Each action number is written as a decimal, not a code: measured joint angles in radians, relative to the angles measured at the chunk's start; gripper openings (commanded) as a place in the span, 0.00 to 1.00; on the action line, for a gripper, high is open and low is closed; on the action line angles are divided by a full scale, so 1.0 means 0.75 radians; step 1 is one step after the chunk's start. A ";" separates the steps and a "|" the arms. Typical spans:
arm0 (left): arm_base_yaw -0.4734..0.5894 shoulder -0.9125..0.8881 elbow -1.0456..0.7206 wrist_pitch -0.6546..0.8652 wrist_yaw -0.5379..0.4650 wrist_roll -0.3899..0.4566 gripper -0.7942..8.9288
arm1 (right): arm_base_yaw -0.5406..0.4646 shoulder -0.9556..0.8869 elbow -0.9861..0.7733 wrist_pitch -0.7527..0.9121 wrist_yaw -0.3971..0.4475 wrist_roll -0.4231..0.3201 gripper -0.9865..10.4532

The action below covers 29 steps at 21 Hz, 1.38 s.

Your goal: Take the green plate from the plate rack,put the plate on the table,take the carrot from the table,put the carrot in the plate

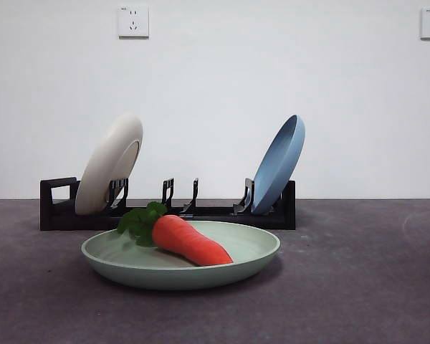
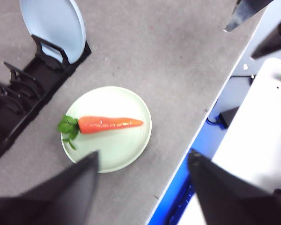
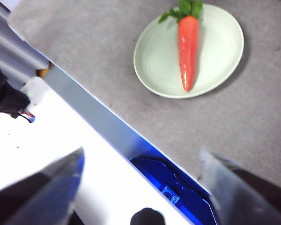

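Observation:
The green plate point(image 1: 252, 258) lies flat on the table point(image 1: 358, 287), in front of the plate rack point(image 1: 57, 204). The carrot point(image 1: 190, 240) lies in the plate, leaves toward the rack. Plate point(image 2: 126, 147) and carrot point(image 2: 110, 124) also show in the left wrist view, and plate point(image 3: 220, 51) and carrot point(image 3: 187, 44) in the right wrist view. My left gripper point(image 2: 143, 164) is open and empty, high above the table's near edge. My right gripper point(image 3: 143, 161) is open and empty, high over the table's edge. Neither arm shows in the front view.
A cream-white plate point(image 1: 111, 165) stands at the rack's left end and a blue plate point(image 1: 278, 165) at its right end; the middle slots are empty. The rack point(image 2: 33, 89) and blue plate point(image 2: 54, 26) also show in the left wrist view. The table's edge point(image 2: 210, 110) is near.

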<state>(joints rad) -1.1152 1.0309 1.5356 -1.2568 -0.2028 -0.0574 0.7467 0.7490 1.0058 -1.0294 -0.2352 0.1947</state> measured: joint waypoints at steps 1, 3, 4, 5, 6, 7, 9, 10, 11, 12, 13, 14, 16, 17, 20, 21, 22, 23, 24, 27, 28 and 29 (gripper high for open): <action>0.000 0.000 0.000 -0.005 0.001 -0.005 0.10 | 0.000 0.002 0.000 -0.002 0.000 0.000 0.13; 0.000 0.000 0.000 -0.012 0.001 -0.010 0.07 | 0.000 0.006 0.000 -0.002 0.000 -0.002 0.08; 0.000 0.000 0.000 -0.013 0.001 -0.011 0.07 | 0.000 0.006 0.000 -0.002 0.000 -0.006 0.08; 0.000 0.000 0.000 -0.017 0.001 -0.011 0.07 | 0.000 0.006 0.000 -0.002 -0.001 -0.008 0.08; 0.000 0.000 0.000 -0.021 0.001 -0.011 0.07 | 0.000 0.005 0.000 -0.002 0.000 -0.011 0.08; 0.000 0.001 0.000 -0.023 0.001 -0.012 0.07 | 0.000 0.005 0.000 -0.002 0.000 -0.011 0.08; 0.000 0.000 0.000 -0.023 -0.001 -0.016 0.08 | 0.000 0.005 0.000 -0.002 0.004 -0.012 0.09; 0.000 0.000 0.000 -0.023 -0.002 -0.019 0.08 | 0.000 0.006 0.000 -0.002 0.004 -0.012 0.09; 0.000 0.001 0.000 -0.023 -0.004 -0.021 0.08 | 0.000 0.006 0.000 -0.002 0.004 -0.012 0.09; 0.000 0.000 0.000 -0.023 -0.004 -0.020 0.08 | 0.000 0.006 0.000 -0.002 0.004 -0.014 0.09; 0.000 0.000 0.000 -0.023 -0.004 -0.021 0.08 | 0.000 0.006 0.000 -0.002 0.004 -0.016 0.09; 0.000 0.000 0.000 -0.023 -0.005 -0.020 0.08 | 0.000 0.005 0.000 -0.002 0.004 -0.015 0.09; 0.000 0.000 0.000 -0.023 -0.005 -0.020 0.08 | 0.000 0.004 0.000 -0.002 0.004 -0.015 0.09; 0.000 0.000 0.000 -0.023 -0.005 -0.020 0.08 | 0.000 0.005 0.000 -0.002 0.004 -0.015 0.09; 0.000 0.000 0.000 -0.023 -0.005 -0.020 0.08 | 0.000 0.005 0.000 -0.002 0.004 -0.015 0.09; 0.000 0.001 0.000 -0.023 -0.005 -0.020 0.08 | 0.000 0.005 0.000 -0.002 0.004 -0.015 0.09; 0.000 0.001 0.000 -0.023 -0.005 -0.021 0.08 | 0.000 0.005 0.000 -0.002 0.004 -0.015 0.09; 0.000 0.001 0.000 -0.023 -0.005 -0.021 0.08 | 0.000 0.005 0.000 -0.002 0.004 -0.015 0.09; 0.000 0.001 0.000 -0.023 -0.005 -0.020 0.08 | 0.000 0.005 0.000 -0.002 0.004 -0.015 0.09; 0.000 0.000 0.000 -0.023 -0.005 -0.020 0.08 | 0.000 0.005 0.000 -0.002 0.004 -0.015 0.09; 0.000 0.000 0.000 -0.023 -0.005 -0.020 0.08 | 0.000 0.005 0.000 -0.002 0.004 -0.015 0.09; 0.000 0.001 0.000 -0.023 -0.005 -0.020 0.08 | 0.000 0.005 0.000 -0.002 0.004 -0.015 0.09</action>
<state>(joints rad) -1.1152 1.0313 1.5356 -1.2743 -0.2062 -0.0727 0.7467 0.7525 1.0058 -1.0309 -0.2325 0.1833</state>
